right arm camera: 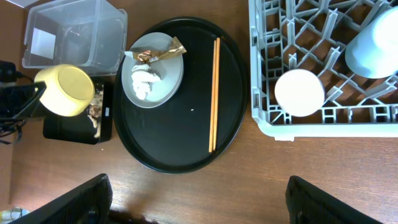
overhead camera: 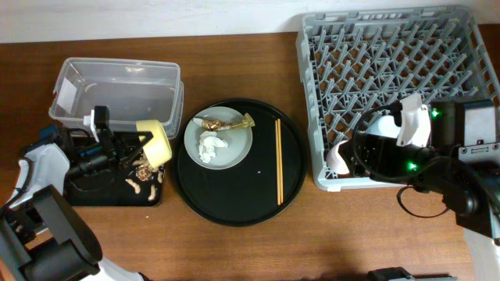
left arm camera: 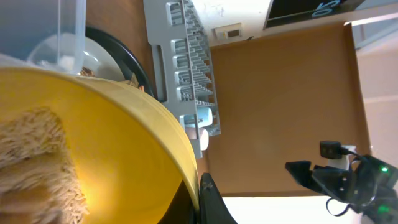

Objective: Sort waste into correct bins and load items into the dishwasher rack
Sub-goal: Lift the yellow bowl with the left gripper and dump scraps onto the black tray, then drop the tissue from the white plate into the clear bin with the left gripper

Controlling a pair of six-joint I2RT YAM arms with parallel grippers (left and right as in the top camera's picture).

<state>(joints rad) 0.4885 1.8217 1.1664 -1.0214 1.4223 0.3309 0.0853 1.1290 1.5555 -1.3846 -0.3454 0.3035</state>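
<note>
- Bowl was the main action. The left gripper pinched its rim and held it tipped on its side over the shallow black tray by the left edge of the bench, pretty clearly so the scraps would slide out. Some already lay in that tray, but the left wrist view showed a brown clump inside the bowl.
- Clear tub sat in the far left corner with nothing in it that I could make out.
- Plate sat on the round tray mid-bench, with the tissue and wrapper on it and the chopsticks alongside, so that waste wasn't sorted yet.
- Right gripper hung with its fingers spread wide, holding nothing, by the near edge of the rack in the far right corner. The blue cup and pinkish cup in it looked upside down, I'd guess so they'd drain.
</note>
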